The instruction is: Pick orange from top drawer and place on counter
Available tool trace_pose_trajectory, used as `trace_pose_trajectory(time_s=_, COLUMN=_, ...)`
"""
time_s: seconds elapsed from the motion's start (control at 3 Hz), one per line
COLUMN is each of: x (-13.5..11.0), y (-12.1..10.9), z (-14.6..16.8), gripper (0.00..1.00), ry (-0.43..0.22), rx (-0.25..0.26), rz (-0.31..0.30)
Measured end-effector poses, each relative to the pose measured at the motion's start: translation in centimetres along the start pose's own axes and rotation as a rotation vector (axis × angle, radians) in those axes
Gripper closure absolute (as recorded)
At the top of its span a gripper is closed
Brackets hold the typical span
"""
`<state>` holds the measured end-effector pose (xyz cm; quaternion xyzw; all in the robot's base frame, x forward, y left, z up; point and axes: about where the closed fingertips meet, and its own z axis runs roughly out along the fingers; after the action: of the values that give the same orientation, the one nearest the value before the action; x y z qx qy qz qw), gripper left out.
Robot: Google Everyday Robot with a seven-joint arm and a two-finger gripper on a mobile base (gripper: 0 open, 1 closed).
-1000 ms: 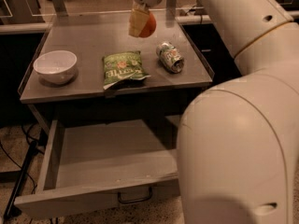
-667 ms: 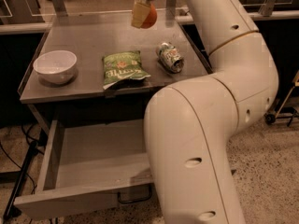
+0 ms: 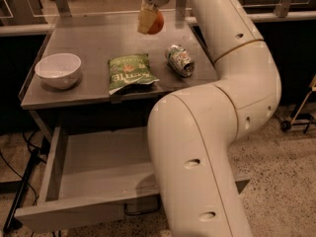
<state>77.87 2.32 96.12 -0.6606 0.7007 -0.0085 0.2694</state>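
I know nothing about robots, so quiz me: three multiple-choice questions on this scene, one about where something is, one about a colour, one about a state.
1. Where is the orange?
A. in the drawer
B. in the gripper, over the counter
C. lying on the floor

2. What colour is the chip bag?
A. green
B. red
C. blue

3. The drawer is:
A. pushed shut
B. pulled open
C. taken out entirely

Answers:
1 B: the gripper's fingers are closed on the orange, above the far part of the counter.
2 A: the bag's wrapper is plainly green.
3 B: the drawer sticks out below the counter, its inside showing.
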Motion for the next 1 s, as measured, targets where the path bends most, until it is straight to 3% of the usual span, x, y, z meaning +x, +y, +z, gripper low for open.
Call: trace_pose_trajectory(time_s=1.0, x=1.1, y=-0.6, z=3.3, gripper=1.0, ry=-0.008, rx=-0.017, rz=-0.012)
